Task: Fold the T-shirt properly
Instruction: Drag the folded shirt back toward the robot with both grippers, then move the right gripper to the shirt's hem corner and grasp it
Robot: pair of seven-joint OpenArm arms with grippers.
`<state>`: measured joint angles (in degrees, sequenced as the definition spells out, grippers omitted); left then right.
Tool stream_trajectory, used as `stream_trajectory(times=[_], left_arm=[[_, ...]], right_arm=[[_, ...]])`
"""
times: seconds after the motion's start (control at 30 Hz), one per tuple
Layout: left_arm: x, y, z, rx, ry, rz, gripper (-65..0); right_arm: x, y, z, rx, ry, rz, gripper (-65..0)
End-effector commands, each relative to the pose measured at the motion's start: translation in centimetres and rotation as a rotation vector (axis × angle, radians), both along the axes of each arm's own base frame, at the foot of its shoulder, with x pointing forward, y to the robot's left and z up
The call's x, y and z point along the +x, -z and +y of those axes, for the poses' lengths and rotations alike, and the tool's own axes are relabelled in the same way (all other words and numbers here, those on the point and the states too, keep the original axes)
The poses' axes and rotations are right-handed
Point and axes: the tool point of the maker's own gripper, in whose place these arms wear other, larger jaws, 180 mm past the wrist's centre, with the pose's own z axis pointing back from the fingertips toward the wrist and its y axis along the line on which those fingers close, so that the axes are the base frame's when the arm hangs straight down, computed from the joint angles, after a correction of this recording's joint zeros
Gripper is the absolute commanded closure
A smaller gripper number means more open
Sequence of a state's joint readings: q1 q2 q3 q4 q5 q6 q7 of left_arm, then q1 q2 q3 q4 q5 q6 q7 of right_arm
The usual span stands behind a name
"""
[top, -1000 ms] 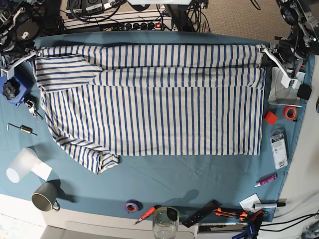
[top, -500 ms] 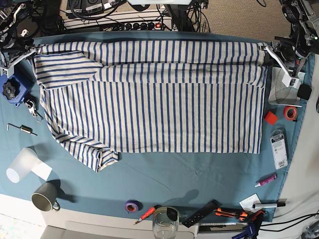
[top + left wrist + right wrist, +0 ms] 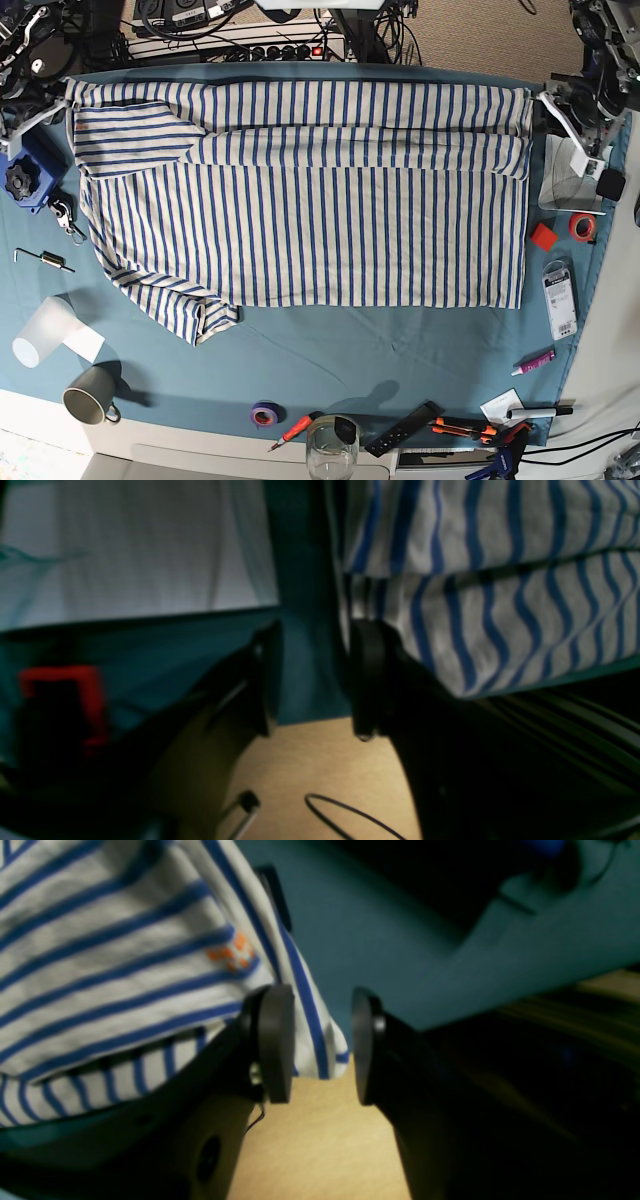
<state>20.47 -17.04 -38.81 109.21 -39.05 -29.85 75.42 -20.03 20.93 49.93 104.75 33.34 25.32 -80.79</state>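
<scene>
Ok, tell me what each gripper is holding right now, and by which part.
Nothing is held. The left gripper is open beside the T-shirt edge. The right gripper is open too; a shirt corner hangs loose between its jaws, unclamped.

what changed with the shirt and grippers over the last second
Both grippers let go: the left gripper and right gripper now stand open beside the T-shirt corners they had pinched. The folded top edge slid a little toward the table's far edge. The lower sleeve and the tools kept their places.
</scene>
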Motion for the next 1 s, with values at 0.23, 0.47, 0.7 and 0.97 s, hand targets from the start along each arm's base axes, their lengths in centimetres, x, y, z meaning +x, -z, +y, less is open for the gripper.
stream_trajectory(times=[0.23, 0.47, 0.7, 0.97], left_arm=[[3.3, -3.8, -0.1, 0.020, 0.010, -0.216, -23.1], [3.9, -4.3, -0.4, -0.001, 0.003, -0.258, -23.1], [4.0, -4.7, -1.1, -0.051, 0.010, -0.270, -23.1], [4.0, -4.7, -1.1, -0.051, 0.010, -0.271, -23.1]], right_arm=[[5.2, -10.4, -0.6, -0.262, -0.096, -0.374, -19.8], [8.4, -14.2, -0.9, -0.320, -0.090, -0.565, -19.8], [13.2, -13.1, 0.0, -0.362, -0.228, -0.476, -19.8], [19.3, -11.5, 1.3, -0.440, -0.418, -0.343, -22.7]])
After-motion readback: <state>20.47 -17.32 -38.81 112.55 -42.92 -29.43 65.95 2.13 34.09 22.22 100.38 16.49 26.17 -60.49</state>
